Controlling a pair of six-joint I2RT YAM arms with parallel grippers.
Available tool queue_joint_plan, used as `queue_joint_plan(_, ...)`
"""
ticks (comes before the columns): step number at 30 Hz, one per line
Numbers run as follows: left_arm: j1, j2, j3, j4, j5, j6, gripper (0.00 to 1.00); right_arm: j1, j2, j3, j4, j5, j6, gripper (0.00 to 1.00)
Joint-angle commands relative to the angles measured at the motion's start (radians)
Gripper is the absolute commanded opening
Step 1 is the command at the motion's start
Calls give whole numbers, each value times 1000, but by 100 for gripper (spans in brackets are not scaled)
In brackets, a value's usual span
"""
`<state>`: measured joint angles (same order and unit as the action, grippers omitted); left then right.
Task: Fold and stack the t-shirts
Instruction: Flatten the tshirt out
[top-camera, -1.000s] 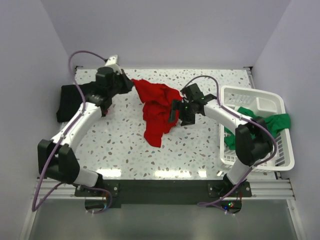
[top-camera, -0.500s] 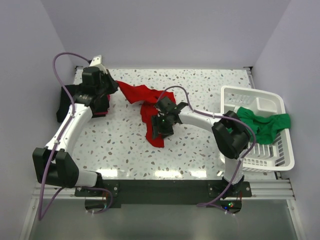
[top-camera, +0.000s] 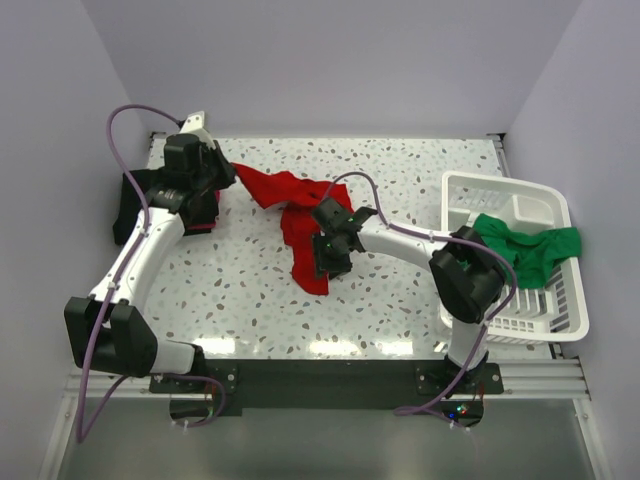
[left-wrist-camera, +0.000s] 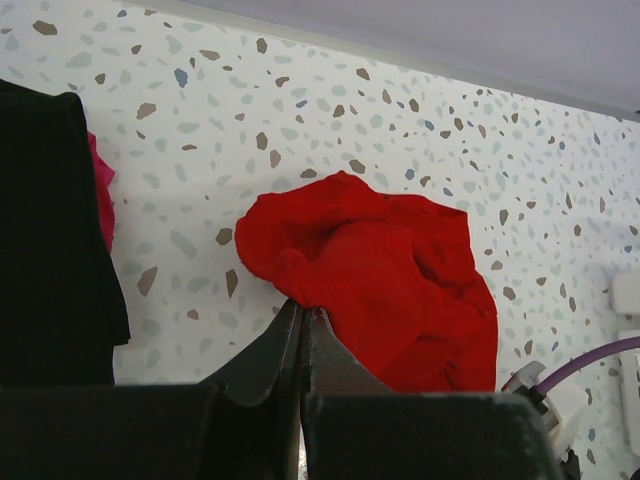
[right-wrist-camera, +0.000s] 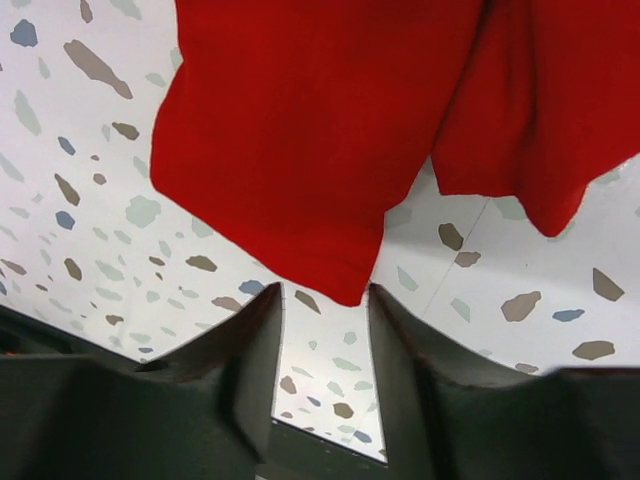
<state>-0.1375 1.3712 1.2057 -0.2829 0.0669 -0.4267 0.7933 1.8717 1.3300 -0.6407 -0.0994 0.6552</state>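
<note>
Reaches far up the left side of the table with the left arm, elbow out toward the left edge. Pinches a corner of the red t-shirt in the tightly closed left gripper near the far left corner, beside the black t-shirt. Bends the right arm across to mid-table, wrist tipped down. Holds the right gripper over the red shirt's near hem, jaws partway apart, hem tip at the gap; contact unclear. Shows the green t-shirt draped in the white basket at the right edge.
</note>
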Motion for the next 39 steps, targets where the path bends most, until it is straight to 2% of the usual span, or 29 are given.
queue_joint_plan(1,4,-26,-1,24,16,6,0,7,-11,-5,-19,12,14,39)
queue_joint_plan(4,4,-27,0,22,11,6,0,7,9,-3,-1,-8,9,29)
queue_joint_plan(7,4,-26,5,21,4,11,0,7,32,12,-27,0,0,26)
queue_joint_plan(19,7,-23,6,21,-7,13,0,7,69,12,-62,7,-16,27)
queue_joint_plan(32,32,-18,8,13,-21,19,0,12,113,-29,6,-103,-22,28)
queue_joint_plan(35,33,-14,9,10,-29,17,0,11,135,-19,-26,-102,-42,13)
queue_joint_plan(36,36,-12,9,7,-29,17,0,11,138,0,-42,-68,-48,0)
queue_joint_plan(39,41,3,15,10,-23,14,0,-14,119,66,-143,47,-94,0)
